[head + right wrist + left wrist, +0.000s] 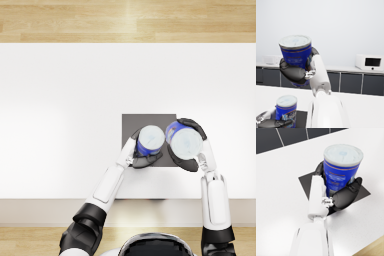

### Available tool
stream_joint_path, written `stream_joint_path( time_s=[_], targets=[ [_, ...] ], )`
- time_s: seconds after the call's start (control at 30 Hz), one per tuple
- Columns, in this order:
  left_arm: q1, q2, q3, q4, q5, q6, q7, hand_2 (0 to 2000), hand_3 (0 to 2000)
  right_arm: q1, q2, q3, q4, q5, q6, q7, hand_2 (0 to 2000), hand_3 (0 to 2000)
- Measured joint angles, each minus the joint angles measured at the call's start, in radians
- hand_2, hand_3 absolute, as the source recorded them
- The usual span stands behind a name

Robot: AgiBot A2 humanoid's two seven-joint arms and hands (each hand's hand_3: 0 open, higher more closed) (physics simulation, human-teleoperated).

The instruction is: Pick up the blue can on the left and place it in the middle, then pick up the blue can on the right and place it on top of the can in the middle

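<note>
White worktop fills the head view, with a strip of wooden floor beyond it and, in the right wrist view, dark cabinets and a microwave along a pale wall. At the centre of the worktop lies a dark square mat, the landmark for everything else.

On the mat stands the first blue can, upright, lid up. The left hand is wrapped around its lower body, fingers closed on it from both sides, as the left wrist view shows plainly. Step 1 therefore looks done as far as placement goes, though the left hand has not let go.

The second blue can is held by the right hand, clamped around its body. The right wrist view shows it raised well clear of the worktop, higher than the lid of the can on the mat and slightly tilted. From above it sits just beside the mat's right edge, close to the first can but not over it.

So step 2 is in hand: the carry. The next move calls for shifting the raised can sideways until it is centred over the lower lid, levelling it, then lowering it squarely. The left hand may usefully steady the base can, provided its fingers stay below the rim.
</note>
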Motion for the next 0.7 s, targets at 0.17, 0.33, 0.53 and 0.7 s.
stream_joint_path(
  time_s=[0.17, 0.33, 0.53, 0.7],
  targets=[
    [-0.022, 0.000, -0.023, -0.022, 0.000, 0.028, -0.004, 0, 0, 0.021, -0.014, 0.040, -0.019, 0.000, -0.016, -0.002, 2000, 1520],
    [-0.118, -0.046, -0.077, -0.221, -0.001, 0.033, 0.043, 0, 0, 0.078, -0.050, 0.130, -0.043, 0.000, 0.052, -0.005, 2000, 1520],
    [-0.348, -0.165, -0.223, -0.610, -0.001, 0.034, 0.303, 0, 0, 0.119, -0.083, 0.196, -0.091, 0.000, -0.192, -0.087, 2000, 1520],
    [-0.447, -0.205, -0.271, -0.696, -0.001, 0.034, 0.337, 0, 0, 0.135, -0.101, 0.234, -0.125, 0.000, -0.319, -0.193, 2000, 1520]
  ],
)
